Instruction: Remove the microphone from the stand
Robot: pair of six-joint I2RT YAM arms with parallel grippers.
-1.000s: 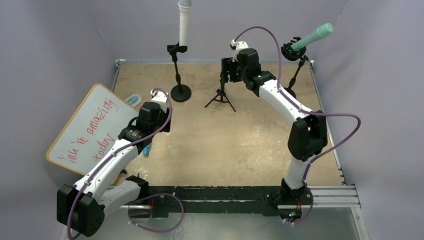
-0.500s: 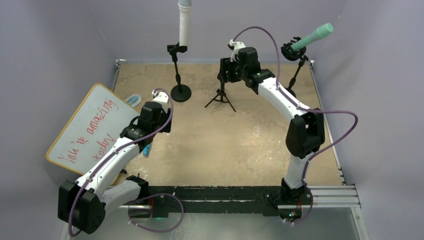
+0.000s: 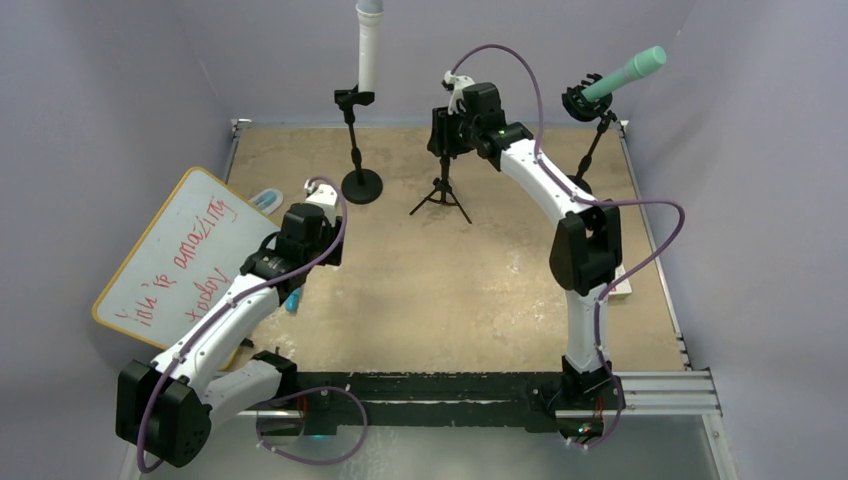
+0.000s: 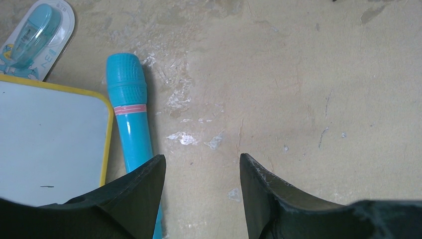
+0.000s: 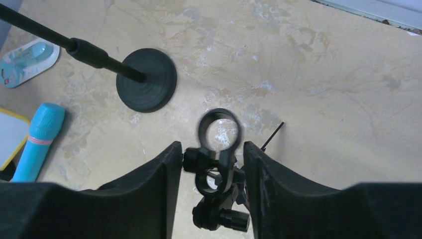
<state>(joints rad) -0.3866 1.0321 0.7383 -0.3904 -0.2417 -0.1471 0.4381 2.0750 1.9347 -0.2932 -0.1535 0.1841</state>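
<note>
Swung leftward since a second ago: right tool [image 5: 209, 152], open, the tripod stand [image 3: 441, 195] and its empty clip [image 5: 219, 130] between the fingers. Nearest, at 8 o'clock, left tool [image 4: 201, 162] open above the surface [image 4: 298, 99], blue microphone [image 4: 130, 109] flat beside the whiteboard [image 4: 50, 139]. Farthest, white microphone [image 3: 368, 50] upright in the round-based stand [image 3: 358, 150] at 12 o'clock; green microphone [image 3: 625, 73] tilted in the corner stand [image 3: 592, 150] at 1 o'clock.

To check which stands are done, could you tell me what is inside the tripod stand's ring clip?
Nothing: through the ring clip only the table surface shows, the right gripper open astride the clip. From the right wrist, the clip covers most of the tripod legs.
</note>
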